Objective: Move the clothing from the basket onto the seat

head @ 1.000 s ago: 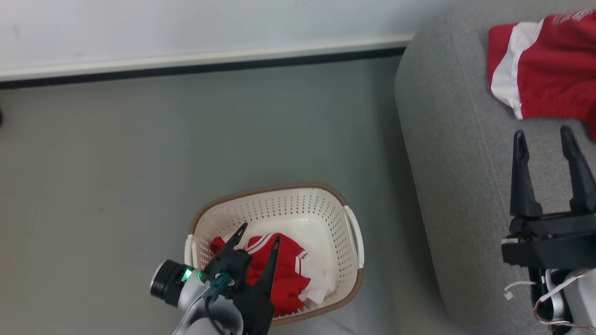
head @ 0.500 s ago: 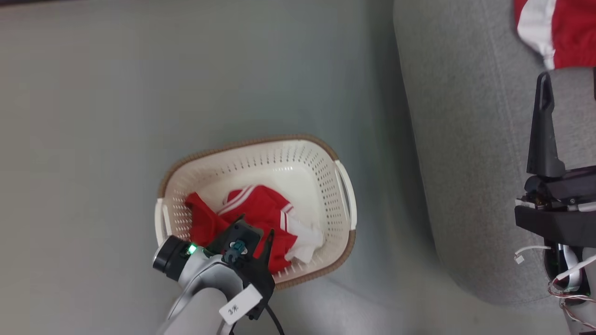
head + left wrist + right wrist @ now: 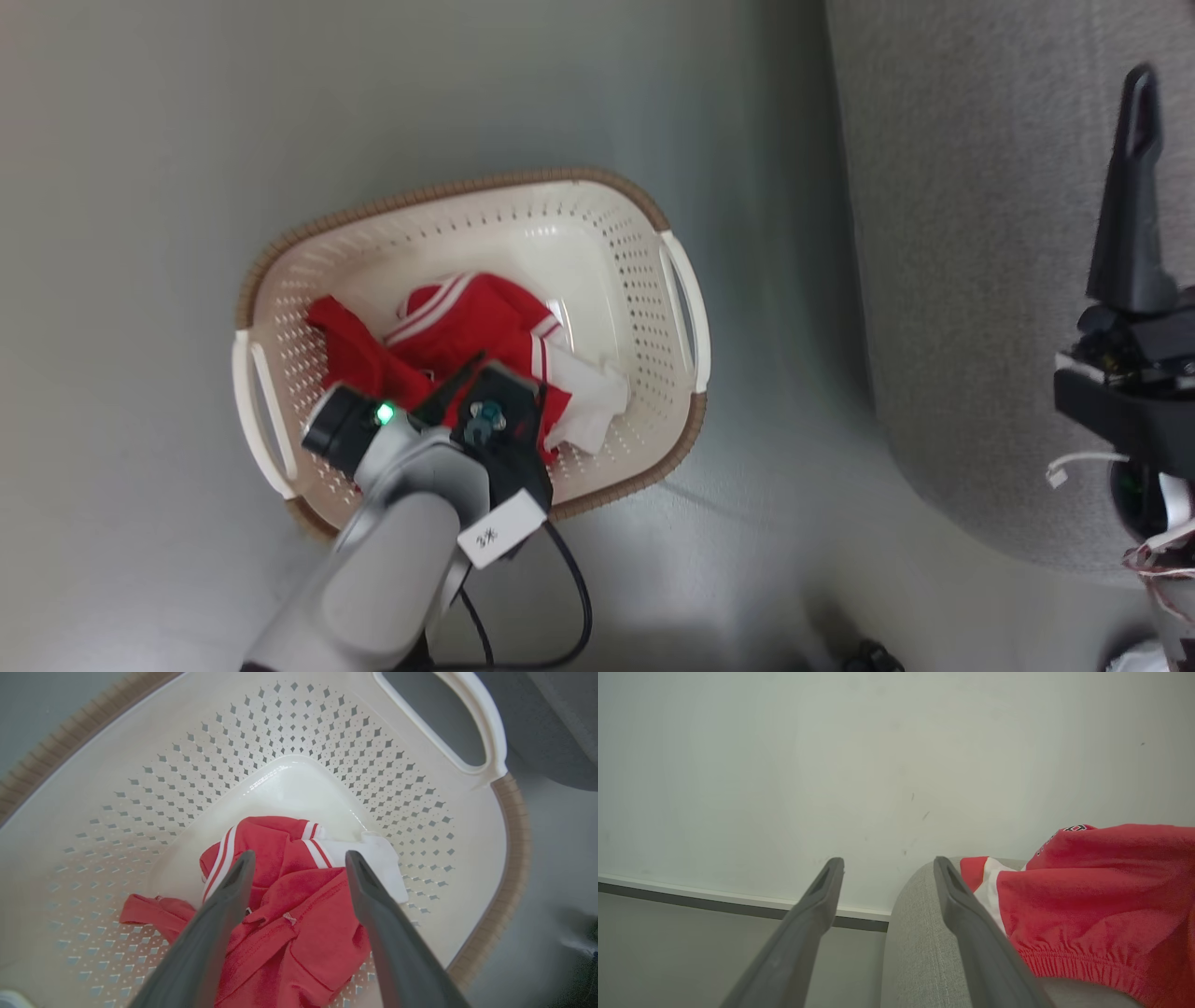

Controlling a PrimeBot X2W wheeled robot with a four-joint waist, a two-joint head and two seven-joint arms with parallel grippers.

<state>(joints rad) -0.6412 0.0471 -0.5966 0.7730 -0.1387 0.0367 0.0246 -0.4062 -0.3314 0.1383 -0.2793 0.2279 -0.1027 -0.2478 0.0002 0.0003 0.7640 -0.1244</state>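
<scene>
The left gripper (image 3: 299, 856) hangs inside the oval cream-white perforated plastic laundry basket (image 3: 140, 788), its two long dark fingers spread apart over the crumpled red mesh garment with white stripes (image 3: 289, 905); whether the tips touch the cloth cannot be told. That garment lies on the basket's bottom, ringed by the holed walls and the brown woven-look rim (image 3: 420, 194). Past the basket's loop handle (image 3: 491, 728), across a strip of grey floor (image 3: 775, 280), stands the large grey fabric sofa (image 3: 980, 280). Over it, well apart from the basket, the right gripper (image 3: 888, 862) is open and empty, with a second red garment (image 3: 1101, 882) on the cushion beside it. A black cable (image 3: 586, 602) loops outside the basket's rim
</scene>
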